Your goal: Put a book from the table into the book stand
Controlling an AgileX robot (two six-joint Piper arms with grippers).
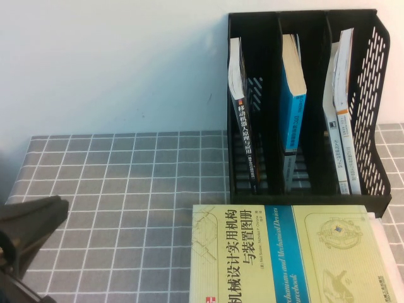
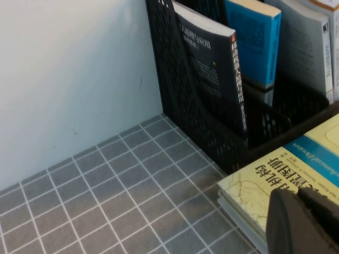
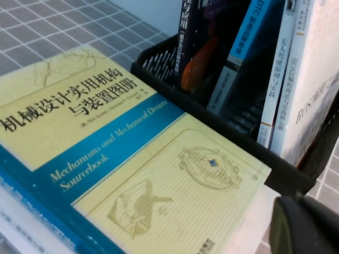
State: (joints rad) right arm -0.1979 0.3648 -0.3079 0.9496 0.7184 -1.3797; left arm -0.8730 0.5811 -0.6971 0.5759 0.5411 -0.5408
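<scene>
Grey gridded table against white wall. At eight o'clock, left claw, pressed together, holding nothing. Shown by its wrist camera alone: right claw near yellow-green book; spread or closed, cannot tell. At one o'clock, book stand. White book upright in rightmost slot; blue book in the middle, black book leftmost. Yellow-green book flat across stand's front.

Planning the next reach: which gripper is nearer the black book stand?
Right, probably. The right gripper sits just off the book stand at its front corner; the left gripper, shut, hovers high over the empty table at the left, farther away.
</scene>
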